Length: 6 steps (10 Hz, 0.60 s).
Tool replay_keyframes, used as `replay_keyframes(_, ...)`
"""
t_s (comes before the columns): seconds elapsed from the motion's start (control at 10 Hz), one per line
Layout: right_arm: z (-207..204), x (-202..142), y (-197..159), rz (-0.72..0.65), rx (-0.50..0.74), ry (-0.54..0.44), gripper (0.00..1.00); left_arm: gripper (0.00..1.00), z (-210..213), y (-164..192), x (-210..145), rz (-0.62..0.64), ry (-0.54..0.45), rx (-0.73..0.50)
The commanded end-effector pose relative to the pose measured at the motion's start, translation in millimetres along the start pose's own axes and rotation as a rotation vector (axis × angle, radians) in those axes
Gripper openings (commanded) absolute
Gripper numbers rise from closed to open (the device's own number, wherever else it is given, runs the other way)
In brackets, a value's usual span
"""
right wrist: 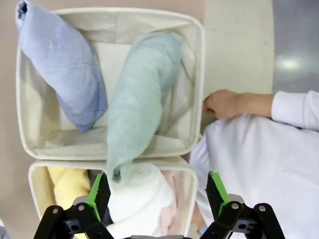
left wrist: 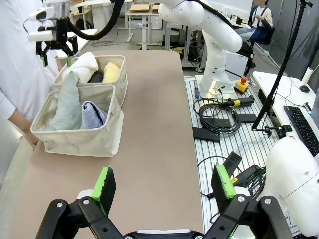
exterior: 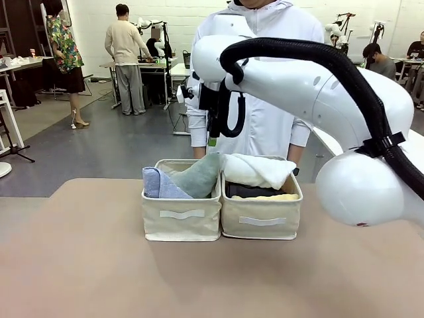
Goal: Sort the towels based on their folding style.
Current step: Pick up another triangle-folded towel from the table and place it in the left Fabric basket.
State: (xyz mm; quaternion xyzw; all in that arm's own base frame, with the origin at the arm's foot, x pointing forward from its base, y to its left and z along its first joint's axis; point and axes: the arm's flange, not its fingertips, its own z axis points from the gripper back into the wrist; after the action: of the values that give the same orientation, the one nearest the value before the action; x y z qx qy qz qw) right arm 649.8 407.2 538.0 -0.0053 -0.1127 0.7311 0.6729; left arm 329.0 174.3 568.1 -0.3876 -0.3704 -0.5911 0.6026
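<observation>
towels: six small terry pieces, all lying in the two beige fabric bins that stand side by side, touching, on the table (exterior: 79,265).
landmark: left bin (exterior: 181,215), taken as reference for everything below.
inside the left bin: light blue towel (exterior: 159,184) and sage-green towel (exterior: 197,175), both rolled, lying apart with a gap between them; the green tip tilts over the shared wall toward the right bin (exterior: 262,218).
beside the left bin, in the right bin: white towel (exterior: 255,169) on top, dark grey towel (exterior: 252,190) and yellow towel (exterior: 264,197) under it; pink towel (right wrist: 167,199) at the far side, seen from above.
right gripper (right wrist: 155,188): hanging above the seam between the left bin and its neighbour, jaws parted, nothing between the green pads.
left gripper (left wrist: 166,186): well away from the left bin, over bare table near the robot's edge, jaws wide apart, empty.
person: standing just behind the left bin, one hand (right wrist: 222,103) near its far wall.
handling: light, soft, limp terry; it squashes and will not slip much on the pads. a roll is best pinched across its middle so it stays wound; a folded one at the thick folded edge, not a loose corner.
progress, as judged: sorting looks finished, rolls left, folded ones right.
</observation>
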Motion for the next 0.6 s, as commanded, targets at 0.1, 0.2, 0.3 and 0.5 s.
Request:
replay_keyframes(0.1,-22,-107,158,-0.024,-0.058,-0.06,1.0,1.0,1,0,0,-0.028,-0.016,0.007)
replay_keyframes(0.2,-20,-126,168,-0.058,-0.054,-0.076,1.0,1.0,1,0,0,-0.028,-0.016,0.007)
replay_keyframes(0.3,-20,-145,181,-0.103,-0.062,-0.077,1.0,1.0,1,0,0,-0.028,-0.016,0.007)
replay_keyframes(0.5,-21,-171,201,-0.168,-0.081,-0.09,1.0,1.0,1,0,0,-0.028,-0.016,0.007)
